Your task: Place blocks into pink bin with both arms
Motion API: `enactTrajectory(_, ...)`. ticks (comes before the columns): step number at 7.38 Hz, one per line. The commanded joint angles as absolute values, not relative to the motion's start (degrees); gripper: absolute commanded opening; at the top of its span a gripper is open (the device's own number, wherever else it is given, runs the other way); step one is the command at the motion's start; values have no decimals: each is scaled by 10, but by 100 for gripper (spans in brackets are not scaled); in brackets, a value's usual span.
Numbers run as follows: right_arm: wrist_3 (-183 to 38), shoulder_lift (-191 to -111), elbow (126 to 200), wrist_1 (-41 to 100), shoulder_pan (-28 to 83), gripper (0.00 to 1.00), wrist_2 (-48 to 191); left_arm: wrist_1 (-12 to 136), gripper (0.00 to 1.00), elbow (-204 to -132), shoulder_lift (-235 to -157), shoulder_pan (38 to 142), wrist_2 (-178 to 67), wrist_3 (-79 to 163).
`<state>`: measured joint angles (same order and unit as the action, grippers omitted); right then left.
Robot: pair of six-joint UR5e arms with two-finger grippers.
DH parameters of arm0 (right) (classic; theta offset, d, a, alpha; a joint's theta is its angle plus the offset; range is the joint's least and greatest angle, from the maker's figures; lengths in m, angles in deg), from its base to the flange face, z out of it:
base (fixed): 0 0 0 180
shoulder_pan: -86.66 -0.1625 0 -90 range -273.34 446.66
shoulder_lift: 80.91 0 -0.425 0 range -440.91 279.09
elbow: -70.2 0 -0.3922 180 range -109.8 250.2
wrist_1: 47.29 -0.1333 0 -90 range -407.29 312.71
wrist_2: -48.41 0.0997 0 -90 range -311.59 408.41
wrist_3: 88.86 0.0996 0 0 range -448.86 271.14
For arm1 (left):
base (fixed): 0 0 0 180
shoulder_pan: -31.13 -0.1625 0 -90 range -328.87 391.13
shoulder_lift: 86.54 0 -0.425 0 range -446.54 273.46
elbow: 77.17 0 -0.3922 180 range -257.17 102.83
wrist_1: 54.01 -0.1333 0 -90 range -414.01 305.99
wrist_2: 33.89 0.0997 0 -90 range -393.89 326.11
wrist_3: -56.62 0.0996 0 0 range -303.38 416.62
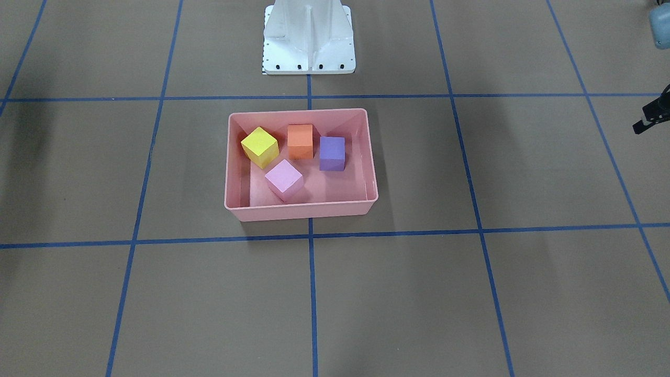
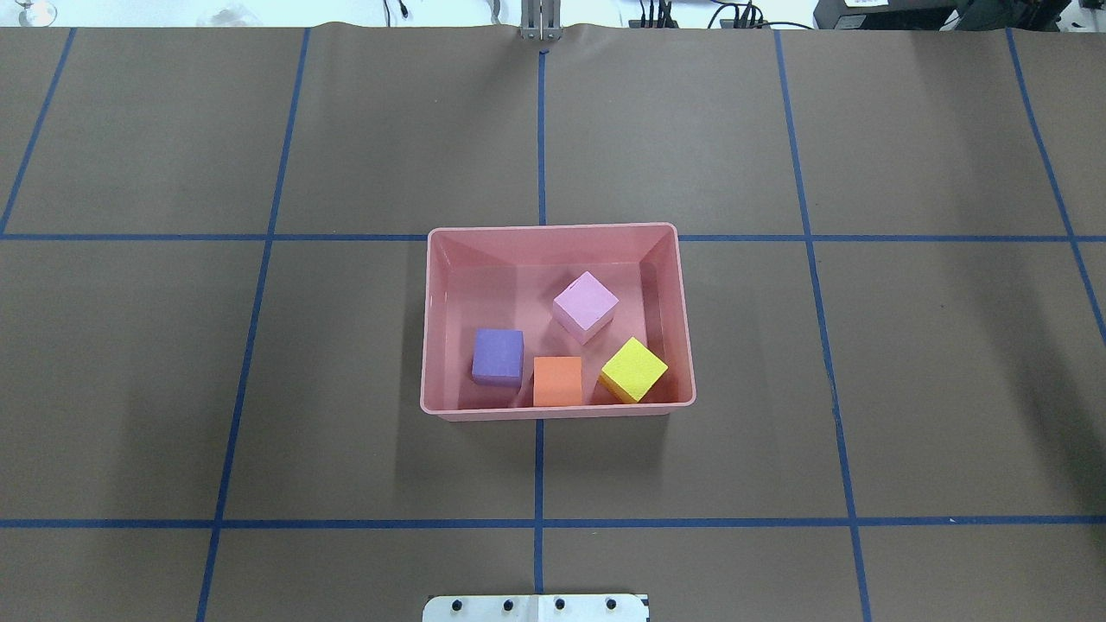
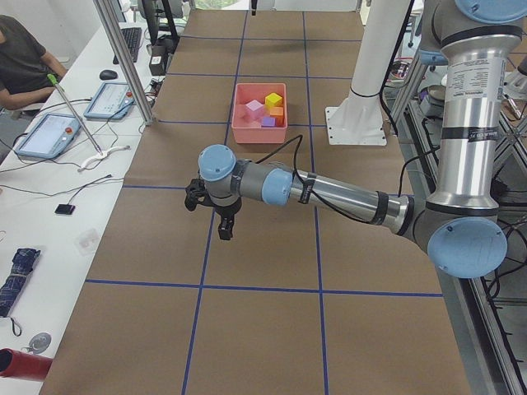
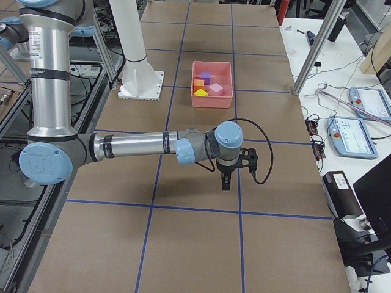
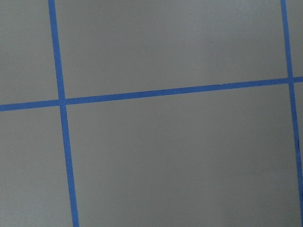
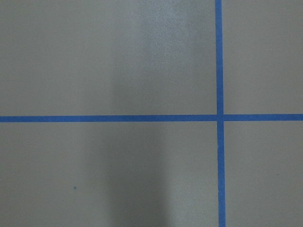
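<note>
**Figure: closing state of the block-sorting task.** The pink bin [image 2: 553, 230] sits near the middle of the counter [image 2: 216, 389], just in front of the white base pedestal [image 1: 309, 47], where either arm could reach it. All four blocks lie on its floor. The purple block [image 2: 498, 355], orange block [image 2: 557, 381] and yellow block [image 2: 633, 369] form a row along the wall nearest the robot. The light-pink block [image 2: 586, 305] lies just beyond them, toward the middle. The yellow and light-pink blocks sit at an angle, which suggests they were released rather than set square. No block shows on the bare counter, so the task reads as complete.

The left end effector [image 3: 225, 230] and the right end effector [image 4: 225, 182] hang over open counter at opposite ends, well apart from the bin, fingers pointing down. This is probably a parked pose that leaves the bin clear. They show fully only in the side views, and both are wide open. Neither appears to carry anything. Both wrist views show only counter and blue tape lines [image 5: 142, 94].
</note>
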<state>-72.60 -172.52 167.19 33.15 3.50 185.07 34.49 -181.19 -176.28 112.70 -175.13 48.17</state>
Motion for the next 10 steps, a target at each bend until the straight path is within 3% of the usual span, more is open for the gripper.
enactTrajectory(1,-726,-1728,1672,331,34,100,1850,345,100,-1812,-1763,1126,-1752,481)
enactTrajectory(10,-727,-1733,1669,332,34,100,1853,345,100,-1808,-1764,1125,-1746,479)
